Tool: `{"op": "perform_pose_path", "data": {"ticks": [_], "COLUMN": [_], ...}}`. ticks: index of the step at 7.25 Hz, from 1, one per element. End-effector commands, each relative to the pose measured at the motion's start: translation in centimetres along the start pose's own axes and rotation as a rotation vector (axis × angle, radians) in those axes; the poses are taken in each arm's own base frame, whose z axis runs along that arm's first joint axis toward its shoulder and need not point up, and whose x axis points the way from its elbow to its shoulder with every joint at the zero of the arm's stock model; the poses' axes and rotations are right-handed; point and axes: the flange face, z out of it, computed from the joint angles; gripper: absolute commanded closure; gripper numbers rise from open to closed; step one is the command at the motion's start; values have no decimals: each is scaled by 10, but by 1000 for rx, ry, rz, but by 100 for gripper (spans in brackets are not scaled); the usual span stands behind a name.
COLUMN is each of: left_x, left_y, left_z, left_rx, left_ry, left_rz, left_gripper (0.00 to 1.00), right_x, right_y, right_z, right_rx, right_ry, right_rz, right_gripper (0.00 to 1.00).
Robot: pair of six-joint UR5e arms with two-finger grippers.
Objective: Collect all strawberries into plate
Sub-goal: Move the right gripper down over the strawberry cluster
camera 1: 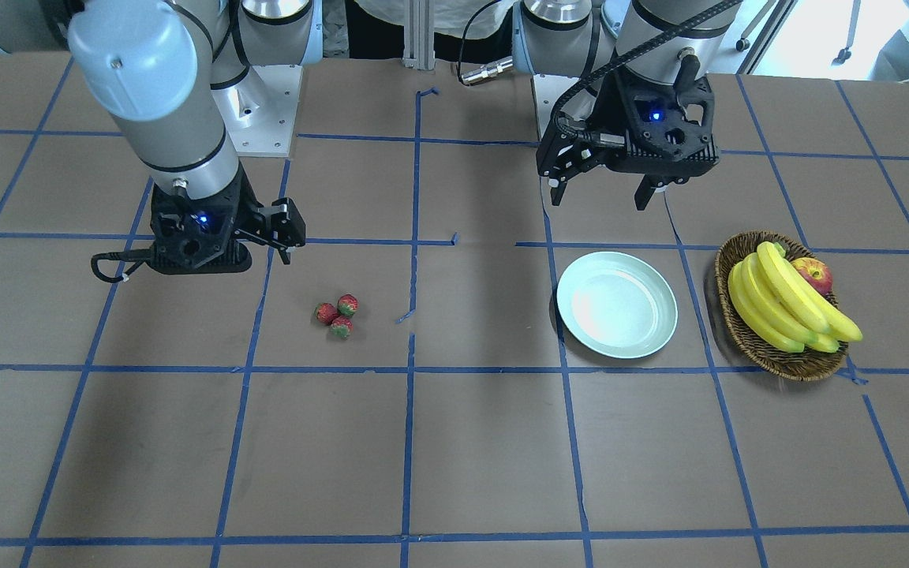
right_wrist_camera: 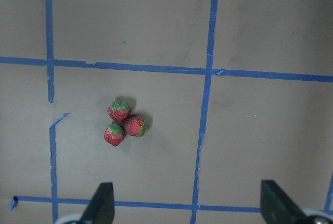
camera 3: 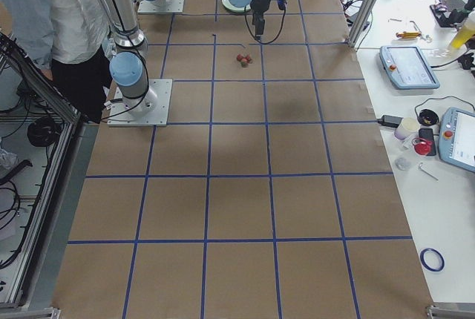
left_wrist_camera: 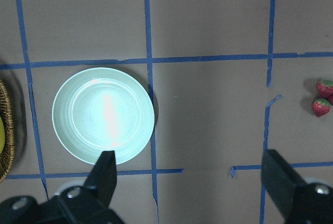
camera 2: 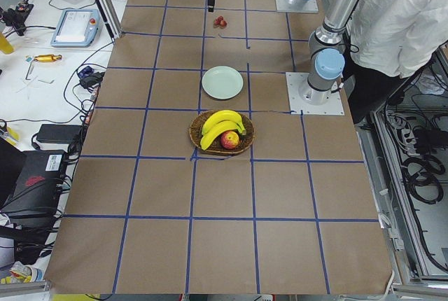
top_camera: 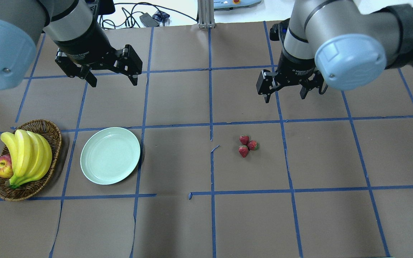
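Observation:
Three small red strawberries point(top_camera: 247, 145) lie bunched together on the brown table, right of centre in the overhead view. They also show in the front view point(camera 1: 337, 315) and in the right wrist view point(right_wrist_camera: 124, 123). The pale mint plate point(top_camera: 110, 155) sits empty left of centre; it also shows in the left wrist view point(left_wrist_camera: 103, 114). My left gripper point(top_camera: 109, 79) is open and empty, held above the table beyond the plate. My right gripper point(top_camera: 285, 94) is open and empty, held above the table beyond and to the right of the strawberries.
A brown wicker basket point(top_camera: 48, 130) with a bunch of bananas point(top_camera: 27, 156) and a red-yellow apple point(top_camera: 2, 166) stands just left of the plate. Blue tape lines grid the table. A person in white point(camera 2: 399, 28) stands by the robot's base.

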Motion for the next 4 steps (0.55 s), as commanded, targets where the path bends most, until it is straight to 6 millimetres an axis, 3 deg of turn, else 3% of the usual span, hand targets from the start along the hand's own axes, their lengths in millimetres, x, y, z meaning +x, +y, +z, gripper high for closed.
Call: {"op": "perform_pose_path", "data": {"ticks": [1, 2, 4], "left_x": [0, 0, 0], "left_y": [1, 1, 2], "left_z": [3, 5, 10], "left_rx": [-5, -8, -16], "left_ry": [0, -1, -1], "left_rz": [0, -1, 0], "left_gripper": [0, 0, 0], "right_x": [-1, -3, -10], "right_y": [23, 26, 28], "right_z": [94, 112, 122], "right_rx": [89, 137, 77], "right_ry": [-13, -40, -133], "right_rz": [136, 335, 681], "right_gripper": [0, 0, 0]}}
